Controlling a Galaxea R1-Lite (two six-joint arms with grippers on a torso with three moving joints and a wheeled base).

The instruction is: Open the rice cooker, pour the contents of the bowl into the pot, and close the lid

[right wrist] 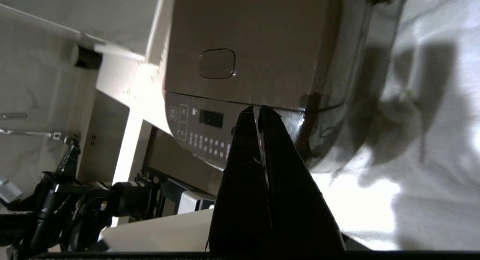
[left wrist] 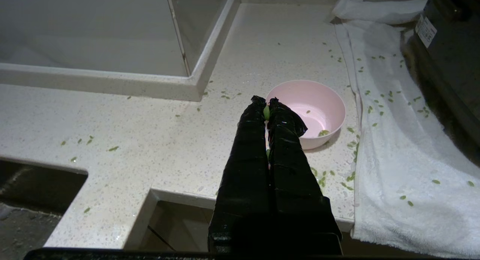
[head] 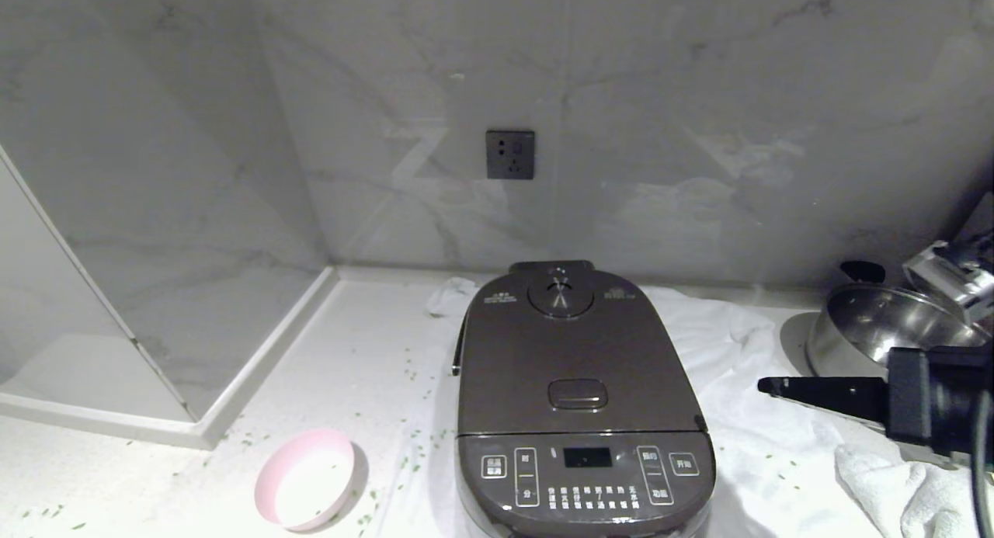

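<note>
Rice cooker (head: pixel 578 398) lid (head: pixel 571 352) shut, pink bowl (head: pixel 305 480) nearly empty, lower left. Judged final step under way. Right gripper (head: pixel 765 385) pressed together, right edge; left gripper (left wrist: pixel 267 101) pressed together, green grain (left wrist: pixel 266 112) caught between tips. Next: reach right gripper to cooker's control panel.

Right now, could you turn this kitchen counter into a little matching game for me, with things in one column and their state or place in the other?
Things:
1. lid
2. bowl
3. steel pan
4. right gripper

States or places:
A. nearly empty, left of the cooker
B. shut, right of the cooker
C. down and closed
D. at the back right, beside the white towel

Pairs: 1-C, 2-A, 3-D, 4-B
</note>
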